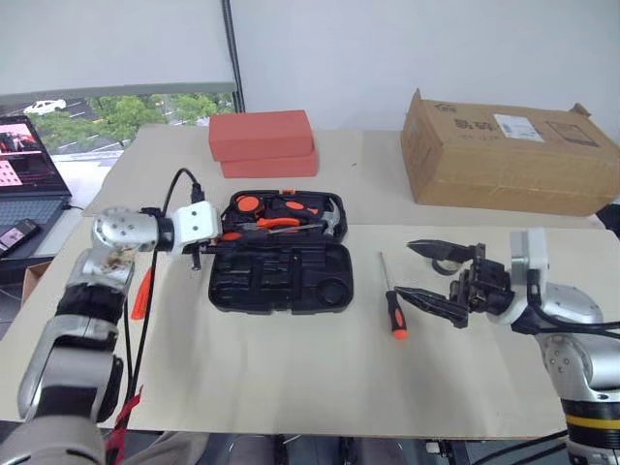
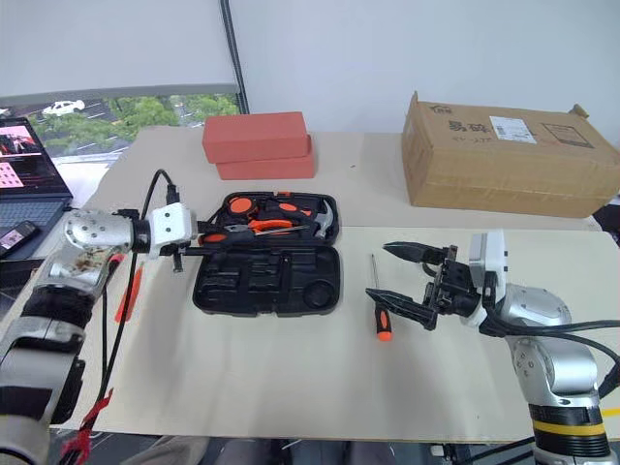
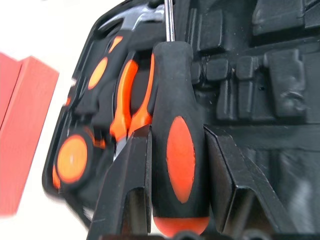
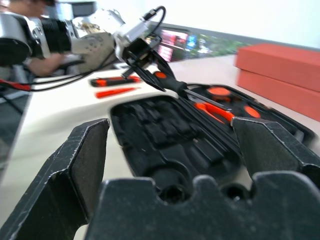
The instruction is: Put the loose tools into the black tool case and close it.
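We've got a slim screwdriver (image 3: 175,145) in our left gripper (image 3: 172,165), fingers clamped on the fat rubbery handle, shaft pointing out over the open black tool case (image 1: 281,276) (the far half already carries pliers and a hammer). We judge it light, stiff and easy to hold by that handle; the bare steel shaft looks slippery, so we'd avoid pinching there. It's long and narrow, so it probably needs lining up w/ a recess before release.

Our right gripper (image 2: 412,281) hangs over the table right of the case, fingers spread wide, holding nothing. Just beside its lower finger a second screwdriver (image 1: 392,305) lies flat on the table, well clear of the case. More orange-and-black tools (image 4: 112,85) lie on the table left of the case, not yet packed. Lid open.
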{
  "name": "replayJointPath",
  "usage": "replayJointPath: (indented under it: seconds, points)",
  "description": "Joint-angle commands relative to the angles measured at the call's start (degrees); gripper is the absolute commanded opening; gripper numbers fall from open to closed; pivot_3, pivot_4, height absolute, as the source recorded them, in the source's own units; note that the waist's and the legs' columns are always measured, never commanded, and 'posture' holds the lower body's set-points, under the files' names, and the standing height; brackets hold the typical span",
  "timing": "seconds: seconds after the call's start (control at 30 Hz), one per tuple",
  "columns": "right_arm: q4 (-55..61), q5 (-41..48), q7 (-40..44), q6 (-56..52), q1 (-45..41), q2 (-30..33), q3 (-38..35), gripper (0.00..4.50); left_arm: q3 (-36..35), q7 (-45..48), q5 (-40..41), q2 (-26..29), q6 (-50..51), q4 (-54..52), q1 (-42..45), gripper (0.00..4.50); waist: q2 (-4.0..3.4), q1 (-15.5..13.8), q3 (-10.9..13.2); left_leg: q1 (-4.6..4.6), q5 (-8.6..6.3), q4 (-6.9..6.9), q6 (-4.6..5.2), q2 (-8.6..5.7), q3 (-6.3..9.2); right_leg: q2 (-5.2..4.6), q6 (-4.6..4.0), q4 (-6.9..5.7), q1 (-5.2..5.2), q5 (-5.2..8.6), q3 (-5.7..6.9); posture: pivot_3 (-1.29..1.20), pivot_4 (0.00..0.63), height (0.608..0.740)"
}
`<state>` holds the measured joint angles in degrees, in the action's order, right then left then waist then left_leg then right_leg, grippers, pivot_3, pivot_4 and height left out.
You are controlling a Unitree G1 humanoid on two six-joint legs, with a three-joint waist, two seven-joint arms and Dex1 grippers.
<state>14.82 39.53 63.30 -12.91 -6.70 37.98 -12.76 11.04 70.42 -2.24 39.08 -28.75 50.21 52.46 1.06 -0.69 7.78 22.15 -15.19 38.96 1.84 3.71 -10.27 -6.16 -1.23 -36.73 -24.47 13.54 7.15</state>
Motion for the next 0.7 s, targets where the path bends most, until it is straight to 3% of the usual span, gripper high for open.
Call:
replayJointPath:
  seconds: [0.03, 0.23, 0.7]
  points:
    - [3.83, 0.51, -1.76, 1.51, 1.23, -0.43, -2.64, 4.5, 1.19, 1.87, -1.95, -2.43, -5.84, 8.02, 4.99, 0.96, 0.01, 0.23, 0.01, 0.0, 0.0, 0.0, 0.0, -0.01, 0.0, 0.0, 0.02, 0.0, 0.0, 0.01, -0.01, 0.0, 0.15, 0.711]
    - [5.84, 0.81, -3.1, 1.49, 3.48, -0.26, -4.21, 4.5, 3.25, 1.86, -6.21, -5.09, -6.71, 15.37, 9.26, 0.96, 0.04, 0.61, 0.03, -0.03, 0.0, 0.01, 0.01, 0.01, 0.14, 0.0, 0.04, -0.07, 0.01, 0.03, -0.01, 0.0, 0.15, 0.711]
    - [6.8, 0.75, -4.02, 1.7, 4.78, -0.37, -4.45, 4.5, 4.4, -1.31, -12.28, -4.28, -5.48, 19.31, 11.9, 0.96, 0.05, 0.95, 0.03, -0.1, -0.13, 0.07, 0.26, 0.02, 0.33, -0.01, 0.03, -0.3, 0.09, 0.02, 0.03, 0.0, 0.15, 0.711]
